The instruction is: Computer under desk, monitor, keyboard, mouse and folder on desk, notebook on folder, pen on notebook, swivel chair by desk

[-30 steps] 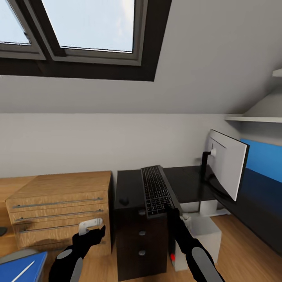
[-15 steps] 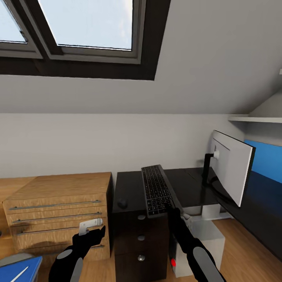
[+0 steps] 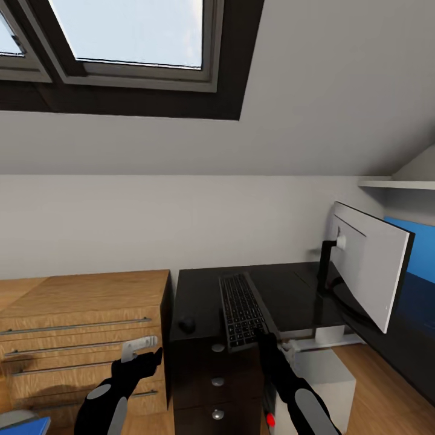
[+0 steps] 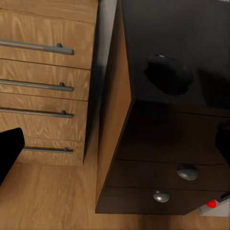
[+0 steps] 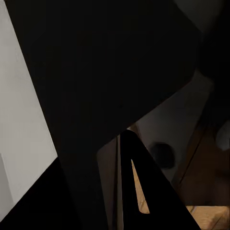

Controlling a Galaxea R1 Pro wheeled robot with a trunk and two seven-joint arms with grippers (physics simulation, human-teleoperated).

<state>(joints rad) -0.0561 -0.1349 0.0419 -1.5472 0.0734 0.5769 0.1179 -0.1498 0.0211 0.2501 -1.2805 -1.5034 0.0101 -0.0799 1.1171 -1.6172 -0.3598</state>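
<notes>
Right jaws grip the keyboard (image 3: pixel 241 310) overhanging the desk (image 3: pixel 199 299) front; left jaws' state unclear.

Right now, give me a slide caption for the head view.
Right gripper grips the keyboard over the desk, beside the mouse and monitor.

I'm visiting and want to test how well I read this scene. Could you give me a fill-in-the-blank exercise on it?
1. The keyboard is held at its near end by the robot's ____ gripper.
2. The small black mouse lies on the ____.
3. Left of the desk stands a wooden chest with long ____ handles.

Missing words: right; desk; steel
</notes>
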